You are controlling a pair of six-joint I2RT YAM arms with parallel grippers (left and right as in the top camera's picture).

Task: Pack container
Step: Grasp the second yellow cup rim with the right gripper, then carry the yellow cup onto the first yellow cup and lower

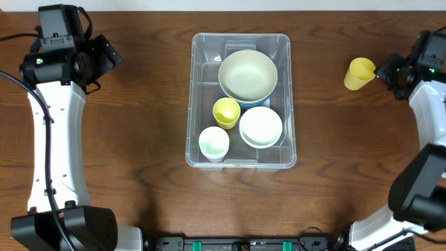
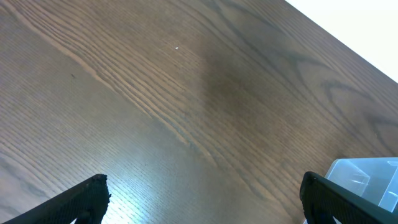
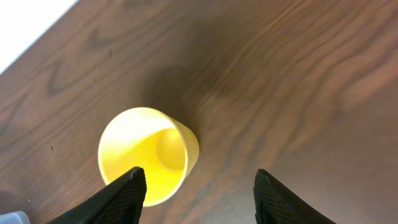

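Two pincers, both with jaws apart. The right pincer point(image 3: 199, 177) hovers over a yellow cup point(image 3: 146, 152) on the wooden table point(image 3: 298, 74). The cup sits partly between its fingers, nearer one, unclamped. The left pincer point(image 2: 204, 180) is spread wide above the tabletop. The container point(image 1: 205, 77) lies between the two pincers, holding two bowls and two cups.
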